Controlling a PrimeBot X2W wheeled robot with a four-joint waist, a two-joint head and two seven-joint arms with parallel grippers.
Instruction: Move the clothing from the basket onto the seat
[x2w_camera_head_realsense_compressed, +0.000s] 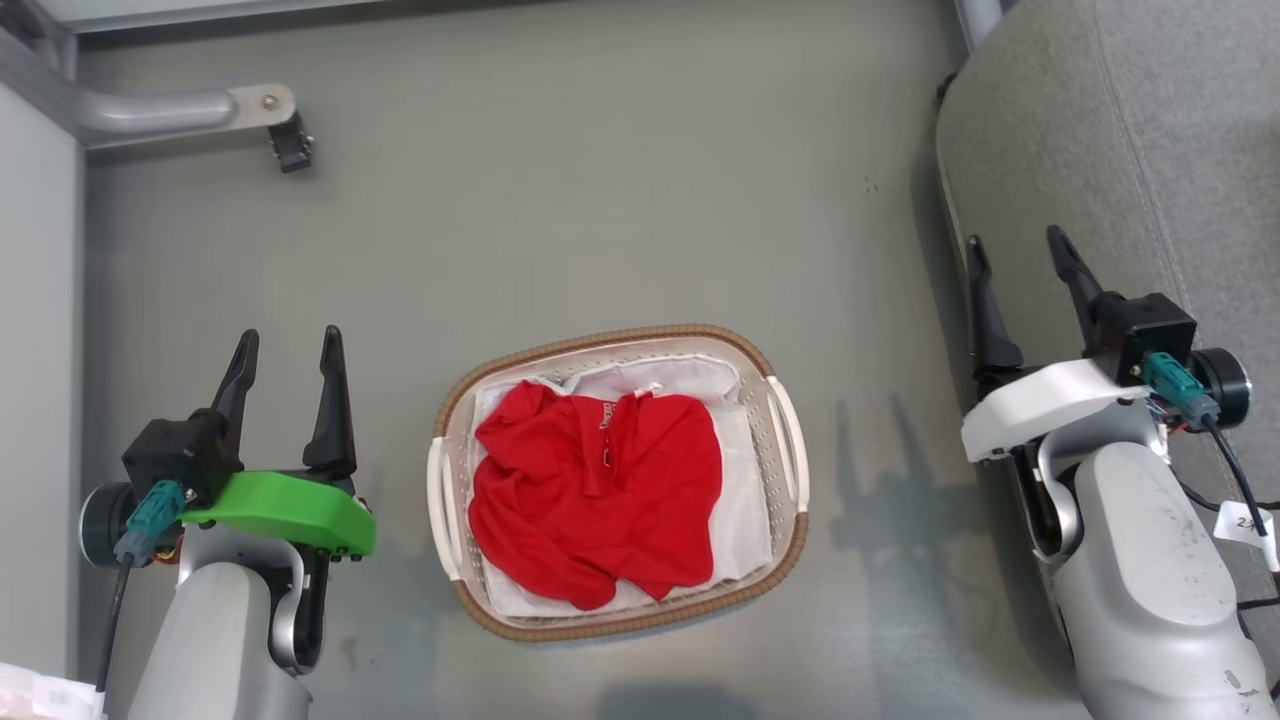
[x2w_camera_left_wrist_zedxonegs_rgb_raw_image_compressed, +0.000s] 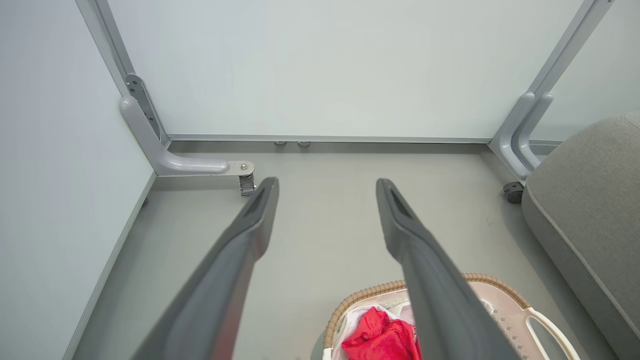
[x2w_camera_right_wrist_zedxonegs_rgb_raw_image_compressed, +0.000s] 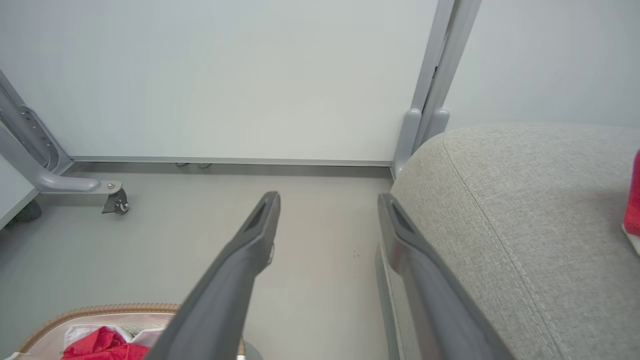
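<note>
Wide open and empty on the left pincer (x2w_camera_head_realsense_compressed: 289, 333), hanging above the grey floor (x2w_camera_head_realsense_compressed: 600, 150) to the left of the basket (x2w_camera_head_realsense_compressed: 600, 338). Same story on the right pincer (x2w_camera_head_realsense_compressed: 1015, 236): spread fully, gripping nothing, poised at the left edge of the seat (x2w_camera_head_realsense_compressed: 1150, 120). Down in the basket, on its white liner (x2w_camera_head_realsense_compressed: 745, 500), crumpled red clothing (x2w_camera_head_realsense_compressed: 600, 490), well apart from both pincers.

Basket (x2w_camera_head_realsense_compressed: 770, 450): white perforated plastic, matt, with a brown woven rim (x2w_camera_head_realsense_compressed: 620, 335) and white cloth liner (x2w_camera_head_realsense_compressed: 745, 520). Clothing (x2w_camera_head_realsense_compressed: 600, 490): red soft cloth, creased. Seat (x2w_camera_head_realsense_compressed: 1100, 130): grey coarse-weave fabric, matt
</note>
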